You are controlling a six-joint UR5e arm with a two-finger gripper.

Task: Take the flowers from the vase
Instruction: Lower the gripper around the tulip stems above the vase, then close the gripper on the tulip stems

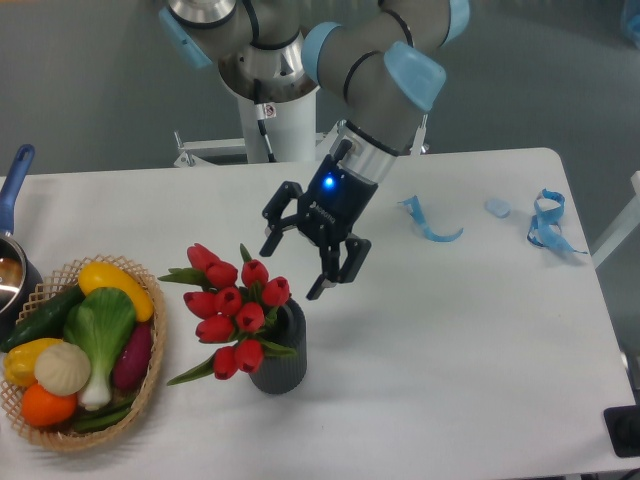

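Observation:
The flowers point(232, 305), a bunch of red tulip buds with green leaves, stand in the vase point(282, 362) and lean to the left. The vase is short, dark grey and ribbed, and stands upright near the table's front middle. My gripper point(296, 268) hangs just above and behind the bunch, tilted down toward it. Its two black fingers are spread apart, one finger point(275, 235) to the left and the other finger point(335, 270) to the right. It holds nothing and does not touch the flowers.
A wicker basket point(150, 385) with toy vegetables stands at the front left, close to the flowers. A pan with a blue handle point(14, 180) sits at the left edge. Blue strips point(430, 222) and a blue strap point(548, 222) lie at the back right.

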